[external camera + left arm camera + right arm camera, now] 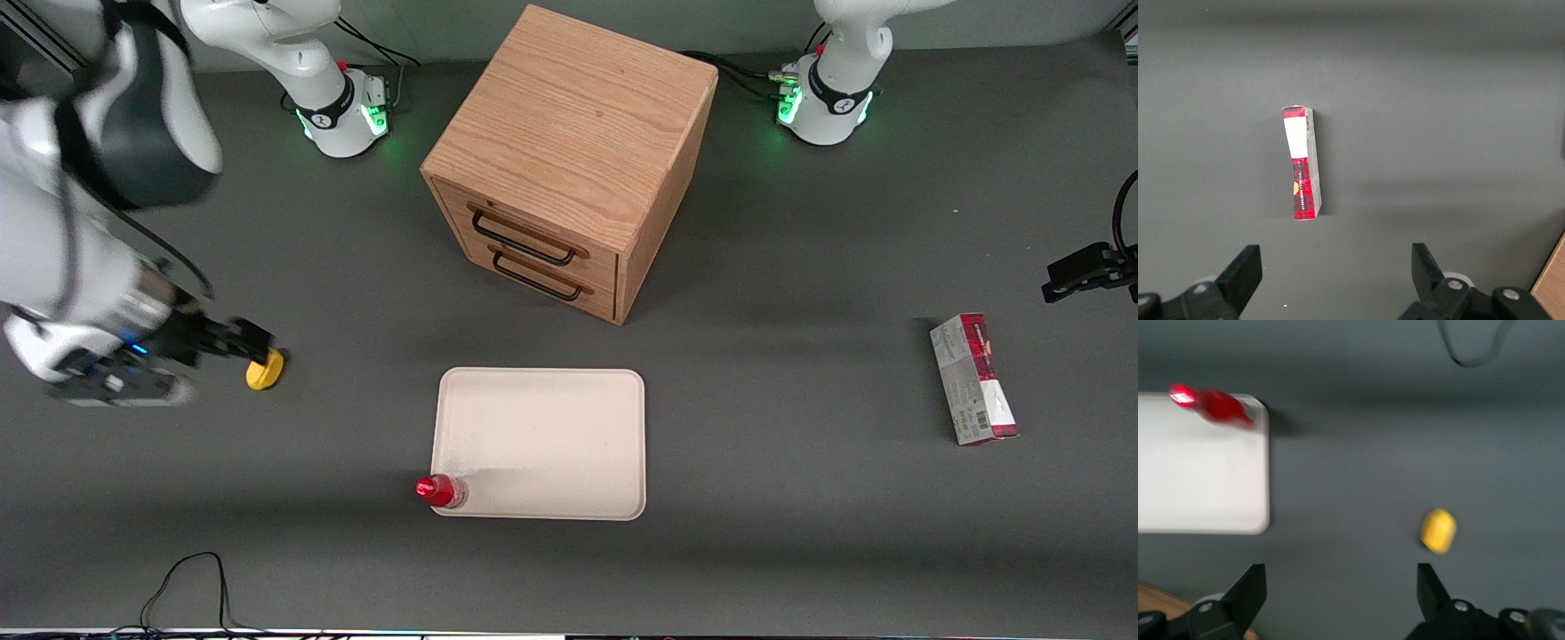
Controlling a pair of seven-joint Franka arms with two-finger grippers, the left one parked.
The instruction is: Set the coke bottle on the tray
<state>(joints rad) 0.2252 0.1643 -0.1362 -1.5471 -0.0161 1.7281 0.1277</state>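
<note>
The coke bottle [438, 491] has a red cap and red label and stands upright on the corner of the pale beige tray [551, 427] nearest the front camera, toward the working arm's end. It also shows in the right wrist view [1218, 405], at a corner of the tray [1198, 480]. My right gripper [244, 342] is open and empty, well away from the tray toward the working arm's end, above the table beside a yellow object. In the right wrist view the gripper [1338, 593] holds nothing between its fingers.
A small yellow round object [265, 370] lies on the grey table by my gripper and shows in the right wrist view [1438, 531]. A wooden two-drawer cabinet [569, 160] stands farther from the camera than the tray. A red-and-grey carton [973, 379] lies toward the parked arm's end.
</note>
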